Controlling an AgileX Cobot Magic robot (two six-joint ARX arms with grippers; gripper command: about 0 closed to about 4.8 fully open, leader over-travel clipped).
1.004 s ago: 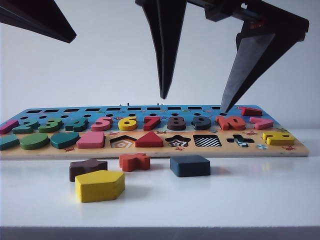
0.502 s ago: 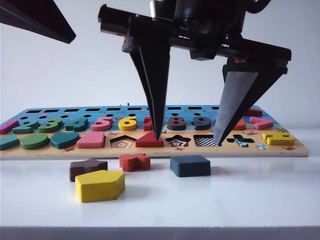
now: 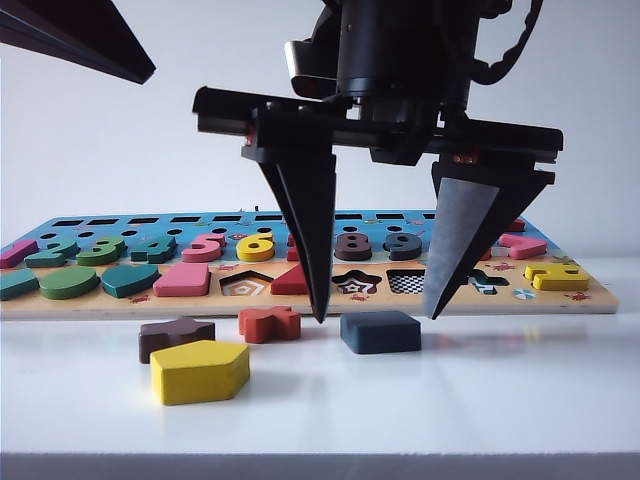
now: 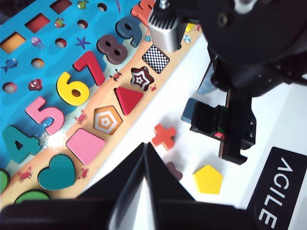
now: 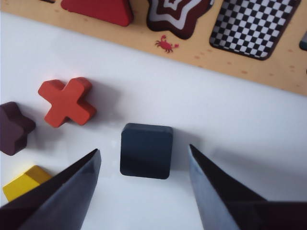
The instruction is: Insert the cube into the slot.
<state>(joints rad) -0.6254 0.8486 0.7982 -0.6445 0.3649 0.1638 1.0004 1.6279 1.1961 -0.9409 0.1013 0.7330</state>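
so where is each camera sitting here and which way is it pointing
Exterior: low at the table's front edge, looking level across the loose pieces to the puzzle board; the open right gripper straddles the cube.
Left wrist: high on the left arm, looking down on the board; the shut left gripper and the right arm show.
Right wrist: looking straight down at the cube between its fingers.
All three share the cube and the checkered slot.
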